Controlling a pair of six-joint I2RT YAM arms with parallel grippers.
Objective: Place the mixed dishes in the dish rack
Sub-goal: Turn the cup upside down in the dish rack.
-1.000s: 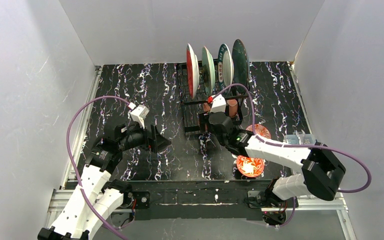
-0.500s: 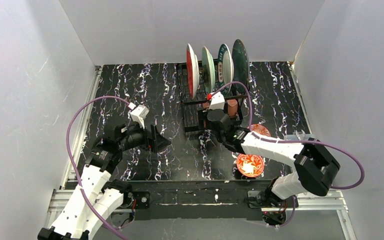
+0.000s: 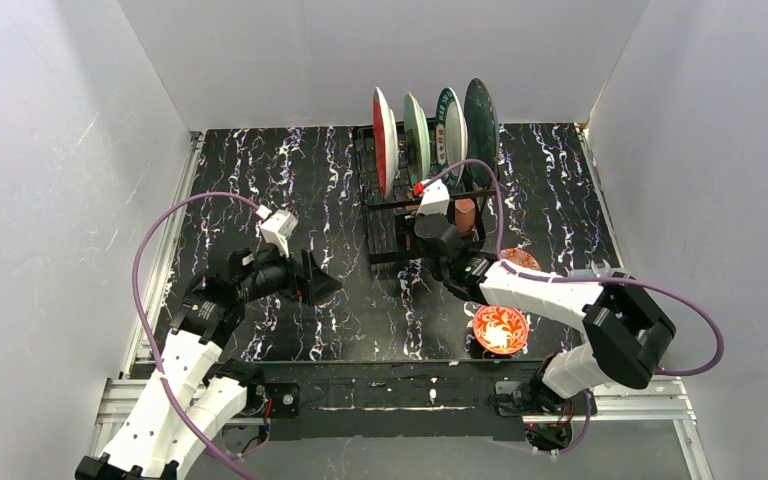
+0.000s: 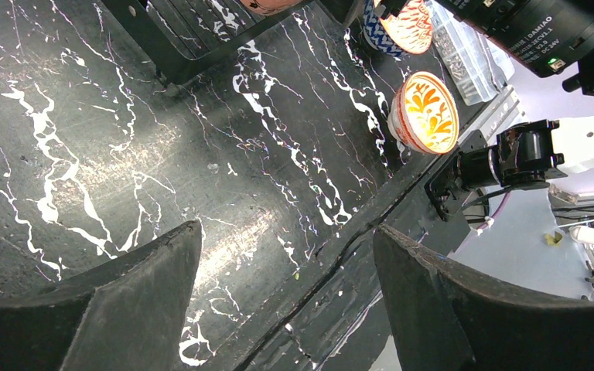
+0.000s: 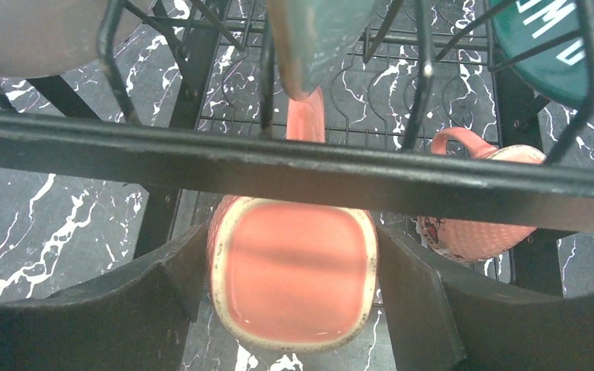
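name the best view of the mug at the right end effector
Right wrist: the upside-down mug fills the gap between the fingers. Top external mostly hides it under the arm; left wrist shows at most a terracotta sliver.

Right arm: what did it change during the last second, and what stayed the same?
The right gripper, closed on a terracotta mug, moved farther in over the dish rack, toward the plates. Nothing was released. The left gripper, the second mug and both bowls stayed put.
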